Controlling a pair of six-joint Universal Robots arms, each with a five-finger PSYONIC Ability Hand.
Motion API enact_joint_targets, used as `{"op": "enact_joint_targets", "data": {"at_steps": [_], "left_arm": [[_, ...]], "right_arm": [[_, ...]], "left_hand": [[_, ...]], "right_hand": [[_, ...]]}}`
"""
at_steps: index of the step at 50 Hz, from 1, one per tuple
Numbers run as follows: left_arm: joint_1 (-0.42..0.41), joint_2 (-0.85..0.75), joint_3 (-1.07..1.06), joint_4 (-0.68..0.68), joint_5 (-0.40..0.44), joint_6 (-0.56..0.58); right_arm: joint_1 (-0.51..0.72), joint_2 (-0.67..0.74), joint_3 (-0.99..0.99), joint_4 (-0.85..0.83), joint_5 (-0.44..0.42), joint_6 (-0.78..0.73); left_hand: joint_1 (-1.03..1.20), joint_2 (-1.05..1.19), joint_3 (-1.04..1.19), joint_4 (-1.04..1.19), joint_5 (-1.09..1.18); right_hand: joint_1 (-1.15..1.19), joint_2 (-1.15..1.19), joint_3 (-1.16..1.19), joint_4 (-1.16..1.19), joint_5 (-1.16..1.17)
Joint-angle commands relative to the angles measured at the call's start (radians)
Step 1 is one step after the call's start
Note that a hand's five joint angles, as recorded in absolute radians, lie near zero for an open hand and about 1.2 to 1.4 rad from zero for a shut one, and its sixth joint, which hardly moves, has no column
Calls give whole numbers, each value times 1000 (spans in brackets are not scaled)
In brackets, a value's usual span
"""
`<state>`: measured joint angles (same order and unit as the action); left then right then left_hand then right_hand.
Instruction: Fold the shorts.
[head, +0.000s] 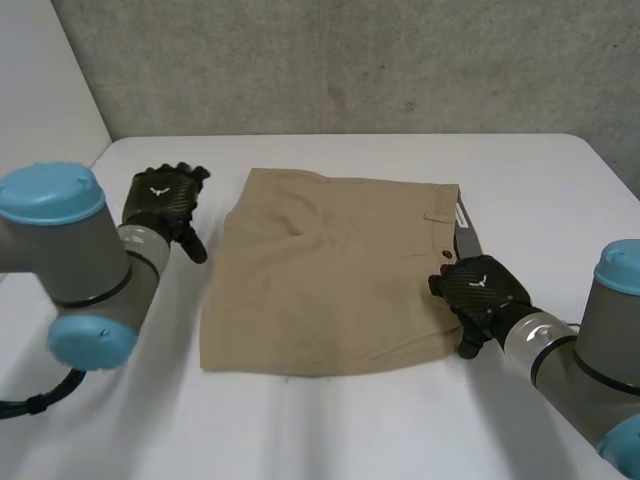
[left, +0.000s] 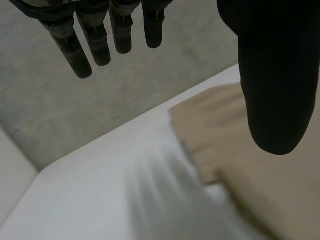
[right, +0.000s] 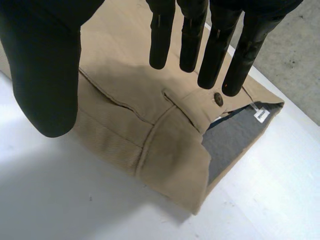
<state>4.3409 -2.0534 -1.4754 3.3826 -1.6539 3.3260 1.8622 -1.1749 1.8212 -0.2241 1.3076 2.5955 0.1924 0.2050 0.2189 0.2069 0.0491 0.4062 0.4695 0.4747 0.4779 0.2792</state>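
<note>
Shorts (head: 330, 270) hide most of grey lining (right: 235, 135).

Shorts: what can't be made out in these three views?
Head view: the right robot hand covers part of the waistband edge of the shorts.
Left wrist view: the thumb of the left robot hand hides part of the shorts, blurred there.
Right wrist view: the label is too small to read.

A: Free room?
B: Shorts (head: 330, 270) lie flat mid-counter (head: 540, 180). Bare counter runs all round them: a wide strip at the near edge, wider still far right, a narrower band behind.
A: Obstacles?
B: Left hand (head: 165, 200) just off the shorts' left edge; right hand (head: 480, 290) at their right edge, over the waistband. Wall (head: 350, 60) closes the counter's far side.
</note>
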Motion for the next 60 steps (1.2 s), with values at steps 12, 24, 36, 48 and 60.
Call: {"op": "enact_joint_targets", "data": {"at_steps": [12, 24, 36, 48, 60], "left_arm": [[-151, 348, -440, -55, 121, -20], [-222, 295, -497, -95, 108, -29], [-211, 188, -490, -88, 51, -95], [-188, 96, -391, -19, -40, -92], [-139, 82, -355, 35, -40, -88]], "right_arm": [[-67, 14, 23, -7, -45, -130], [-90, 9, 20, -34, -122, -114], [-89, 8, 15, -18, -110, 29], [-80, 3, 13, -20, -110, 64], [-80, 6, 18, -20, -110, 52]], "left_hand": [[423, 410, 396, 408, 392], [802, 789, 776, 788, 771], [570, 558, 544, 556, 539], [297, 284, 271, 283, 266], [315, 302, 288, 300, 283]], "right_hand": [[298, 235, 229, 226, 250], [990, 927, 922, 918, 942], [990, 927, 922, 918, 942], [990, 927, 922, 918, 942], [990, 927, 922, 918, 942]]}}
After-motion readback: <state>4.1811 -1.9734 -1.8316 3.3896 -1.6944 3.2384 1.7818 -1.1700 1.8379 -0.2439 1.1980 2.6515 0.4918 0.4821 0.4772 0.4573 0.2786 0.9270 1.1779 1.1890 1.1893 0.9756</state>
